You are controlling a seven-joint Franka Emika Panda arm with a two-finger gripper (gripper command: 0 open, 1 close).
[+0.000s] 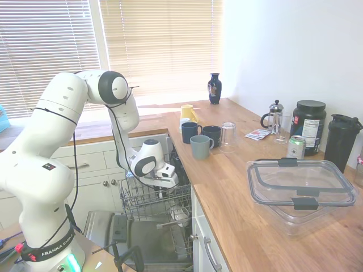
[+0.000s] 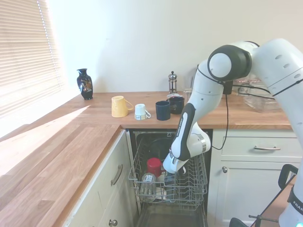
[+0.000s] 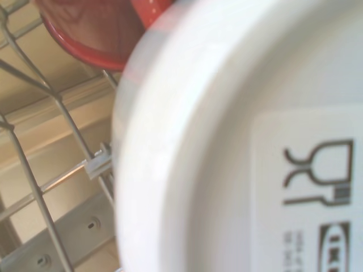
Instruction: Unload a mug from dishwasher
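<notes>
Mug (image 3: 238,141): in the rack (image 2: 189,187) of the dishwasher (image 2: 165,142), directly under the gripper (image 2: 171,171). Its white base with a small dark print fills the wrist view, so it stands upside down, long axis roughly vertical, mouth towards the rack floor. Handle side: not visible.

Gripper: low in the rack; fingers hidden, so apart or together cannot be told.

Red cup (image 2: 154,165): just beside the mug.

Risks, as judged: fingers slipping off the smooth base; the rim catching a wire on lifting; the red cup getting knocked.

Wooden countertop (image 1: 238,187) bearing mugs (image 1: 201,146), vase (image 1: 214,88), plastic container (image 1: 300,190)
</notes>
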